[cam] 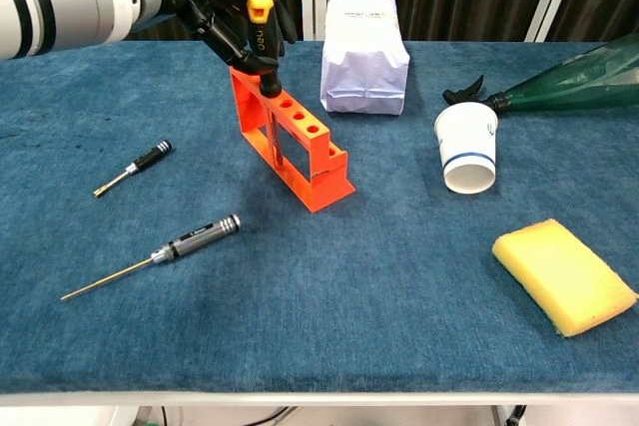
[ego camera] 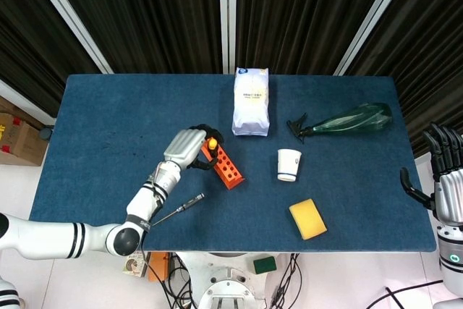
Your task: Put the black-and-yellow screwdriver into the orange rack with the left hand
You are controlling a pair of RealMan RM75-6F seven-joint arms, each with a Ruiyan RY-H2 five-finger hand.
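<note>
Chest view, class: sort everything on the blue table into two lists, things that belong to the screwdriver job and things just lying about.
Belonging to the job:
black-and-yellow screwdriver
orange rack
left hand, holding that screwdriver at the rack's far end

Just lying about:
long screwdriver
short screwdriver
white bag
paper cup
green spray bottle
yellow sponge

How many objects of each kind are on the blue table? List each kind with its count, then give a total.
Screwdrivers: 3 (black-and-yellow screwdriver, long one, short one)
Orange rack: 1
White bag: 1
Paper cup: 1
Green spray bottle: 1
Yellow sponge: 1
Total: 8
</note>
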